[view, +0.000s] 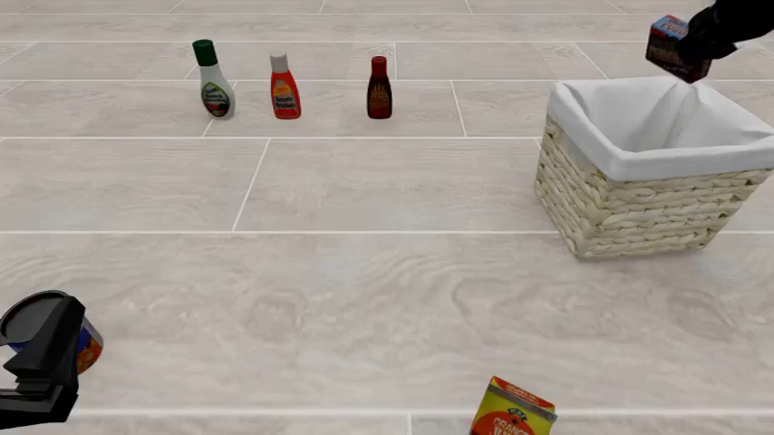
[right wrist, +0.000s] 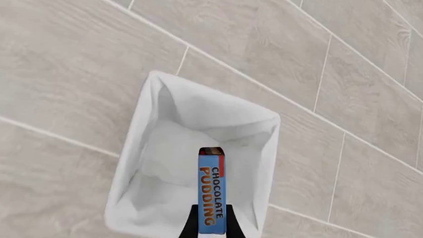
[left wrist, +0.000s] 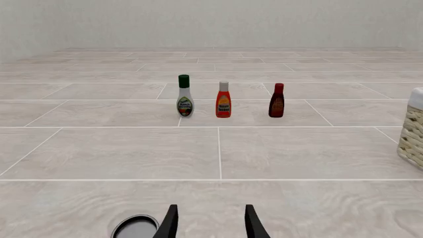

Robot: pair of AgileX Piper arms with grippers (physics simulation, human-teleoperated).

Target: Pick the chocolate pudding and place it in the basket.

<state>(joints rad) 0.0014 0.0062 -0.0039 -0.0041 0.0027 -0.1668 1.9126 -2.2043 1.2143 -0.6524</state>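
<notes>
The chocolate pudding [view: 668,41], a small dark box with a blue band, hangs tilted in the air above the far right corner of the basket [view: 641,213]. My right gripper [view: 691,43] is shut on it. In the right wrist view the blue face of the chocolate pudding [right wrist: 212,191] points up over the white-lined inside of the basket [right wrist: 132,163], held in the right gripper [right wrist: 213,229]. My left gripper [view: 43,349] rests low at the near left. In its own view the left gripper [left wrist: 211,225] is open with nothing between its fingers.
Three bottles stand in a row at the far left: white [view: 214,80], orange [view: 285,88] and dark red [view: 379,89]. A blue-orange can [view: 87,352] sits right beside my left gripper. An orange carton [view: 514,412] stands at the near edge.
</notes>
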